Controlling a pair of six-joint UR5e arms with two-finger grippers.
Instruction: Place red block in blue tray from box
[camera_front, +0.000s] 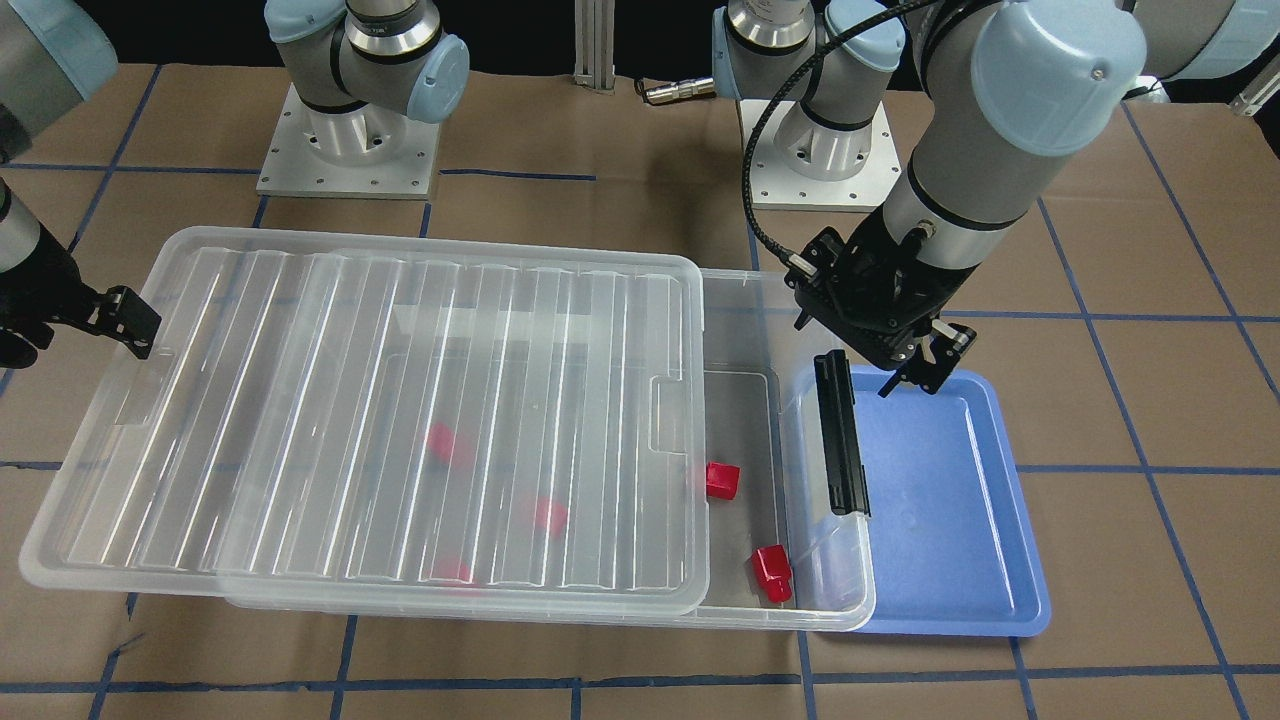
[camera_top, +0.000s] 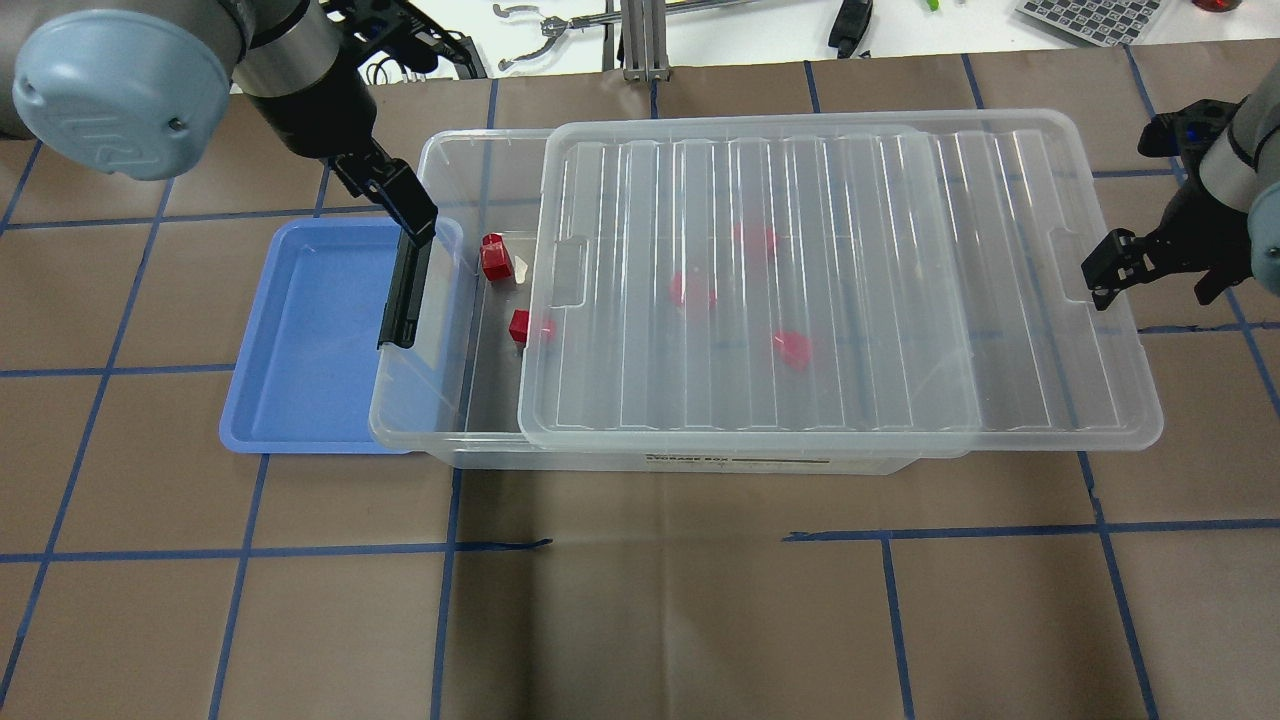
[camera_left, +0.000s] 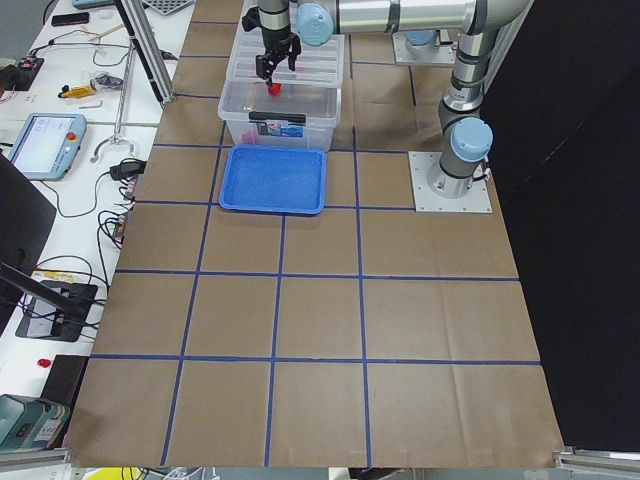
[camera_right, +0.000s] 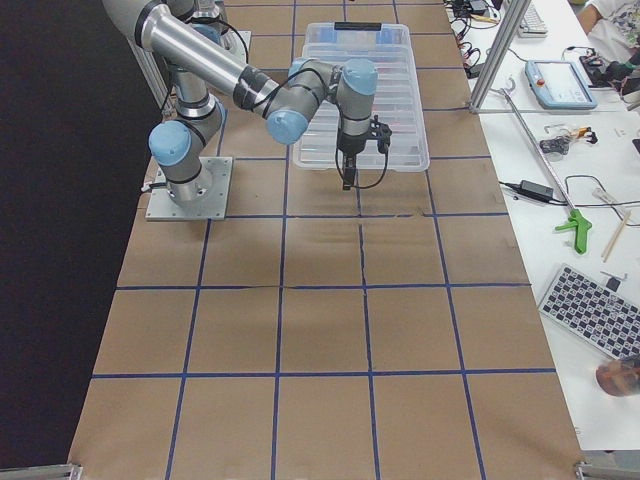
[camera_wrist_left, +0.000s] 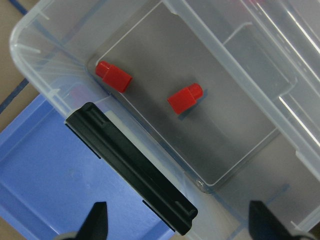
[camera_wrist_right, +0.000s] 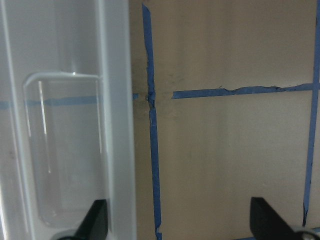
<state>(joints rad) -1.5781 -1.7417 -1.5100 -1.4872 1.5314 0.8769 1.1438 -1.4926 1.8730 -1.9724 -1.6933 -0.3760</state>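
Observation:
The clear box (camera_front: 830, 560) has its ribbed lid (camera_front: 400, 400) slid toward my right side, so the end with the black latch bar (camera_front: 842, 432) is uncovered. Two red blocks (camera_front: 722, 479) (camera_front: 772, 573) lie exposed there; the left wrist view shows them (camera_wrist_left: 114, 76) (camera_wrist_left: 185, 98) too. Three more show blurred under the lid (camera_top: 690, 290). The blue tray (camera_front: 950, 540) sits against the latch end and holds no block. My left gripper (camera_front: 918, 375) hovers open and empty over the latch and the tray's far corner. My right gripper (camera_front: 125, 320) is open beside the lid's far short edge (camera_wrist_right: 117, 125).
The brown paper table has a blue tape grid (camera_top: 640, 545). Both arm bases (camera_front: 350, 140) stand behind the box. Tools and a keyboard (camera_top: 1090, 15) lie on the white bench beyond the table. The tray's rim (camera_top: 250, 430) lies partly under the box's end.

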